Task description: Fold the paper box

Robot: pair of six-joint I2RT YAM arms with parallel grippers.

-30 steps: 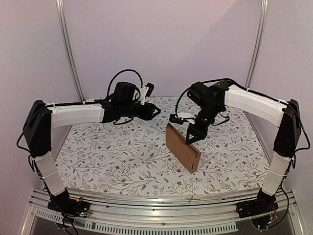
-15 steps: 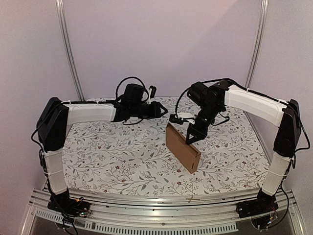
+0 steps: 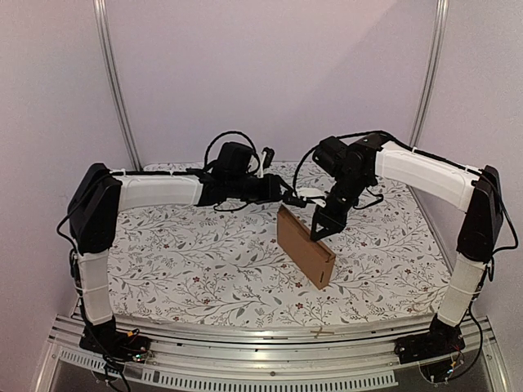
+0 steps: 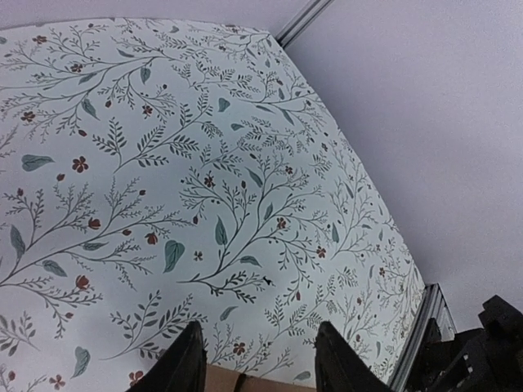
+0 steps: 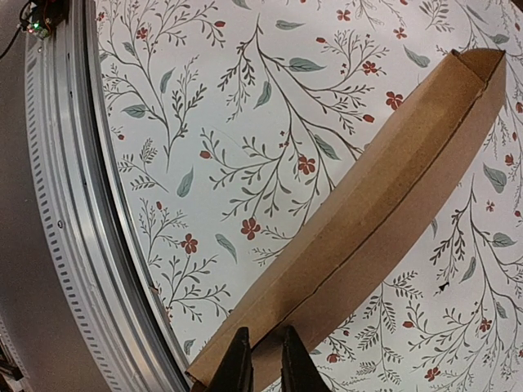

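At the near edge, a metal rail [image 3: 270, 335] carries the bases of two robot arms, one at each side. Beyond it lies a table [image 3: 188, 261] covered in a white cloth printed with leaves and small red flowers. Right of the middle, a thin brown cardboard box [image 3: 304, 245] stands on one long edge, running from near right to far left. The right claw [image 3: 320, 227] reaches down onto the near part of the box's top edge; its wrist view shows the two fingers almost together, pinching the cardboard between them. The left claw [image 3: 288, 196] reaches in level from the left, just beside the box's far end. Its fingers stand well apart and hold nothing, with a strip of the brown cardboard showing between them; whether they touch it cannot be told. A plain pale wall closes the far side.
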